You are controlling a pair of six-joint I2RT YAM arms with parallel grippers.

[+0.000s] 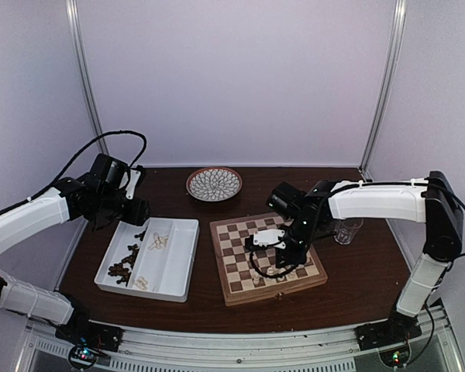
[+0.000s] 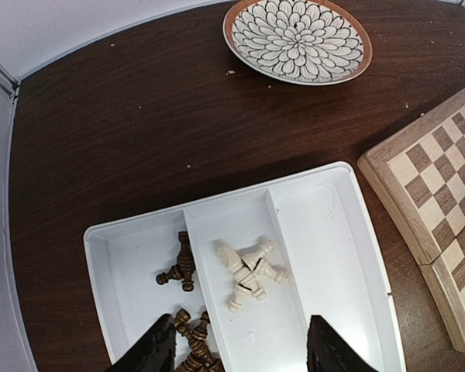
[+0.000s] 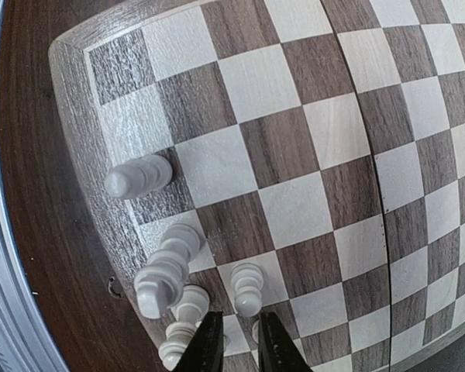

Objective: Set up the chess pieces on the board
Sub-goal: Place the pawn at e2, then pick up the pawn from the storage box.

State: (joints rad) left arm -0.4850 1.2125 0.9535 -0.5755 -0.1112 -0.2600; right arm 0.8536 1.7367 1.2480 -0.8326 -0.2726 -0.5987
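Lift the right gripper [image 3: 239, 345], jaws slightly parted and empty, straight up, or it topples the cream pieces [image 3: 248, 288] crowding the board [image 3: 294, 116] corner; the left gripper [image 2: 240, 345] hangs partly open above the tray [image 2: 349, 232].

1. The place is a robotics lab test cell.
2. Two white-and-black robot arms, the left arm [image 1: 23, 221] and the right arm [image 1: 372, 201], are bolted to an aluminium rail [image 1: 240, 341] along the bottom of the top view.
3. Plain white panels [image 1: 232, 77] on metal poles [image 1: 85, 77] enclose the dark wooden table [image 1: 294, 182].
4. A loose black cable [image 1: 116, 133] loops at upper left, and a small lit circuit board [image 1: 83, 355] sits at the lower left.
5. A chessboard [image 1: 222, 263] lies mid-table.
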